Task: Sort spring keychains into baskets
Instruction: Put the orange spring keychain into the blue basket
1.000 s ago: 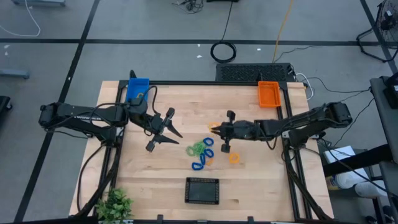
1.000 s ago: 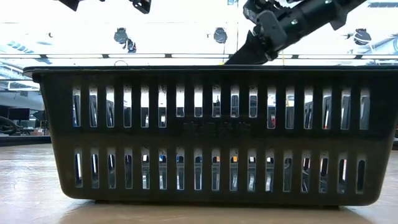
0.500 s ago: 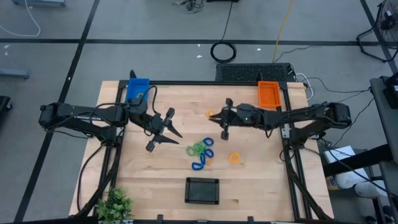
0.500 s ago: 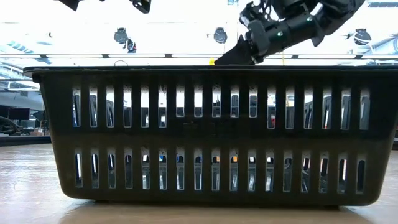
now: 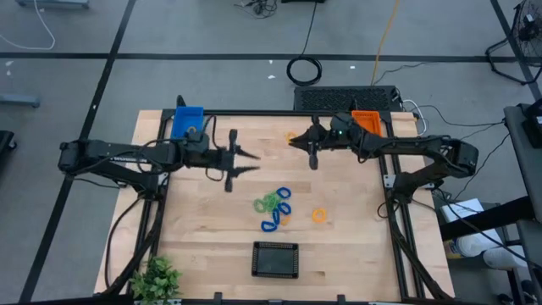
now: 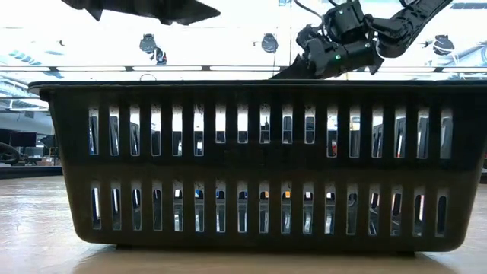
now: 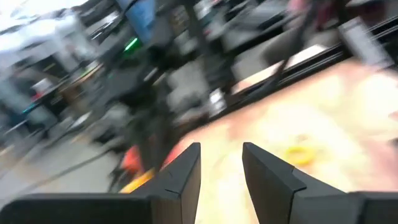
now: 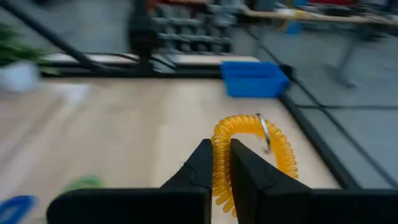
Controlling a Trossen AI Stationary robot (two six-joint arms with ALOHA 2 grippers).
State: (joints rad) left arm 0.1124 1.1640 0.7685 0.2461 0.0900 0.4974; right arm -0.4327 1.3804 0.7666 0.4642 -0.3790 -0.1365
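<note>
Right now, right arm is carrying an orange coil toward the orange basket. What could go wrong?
1. The right gripper pinches the orange-yellow keychain by one side only, with most of the coil hanging outside the fingers; it may slip before reaching the orange basket.
2. The left gripper, open, hovers over the table's middle near the right arm; their paths could cross.

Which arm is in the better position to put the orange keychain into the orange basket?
Right. The right gripper is shut on the orange keychain and its arm is beside the orange basket. The left gripper is open, empty, and nearer the blue basket.
</note>
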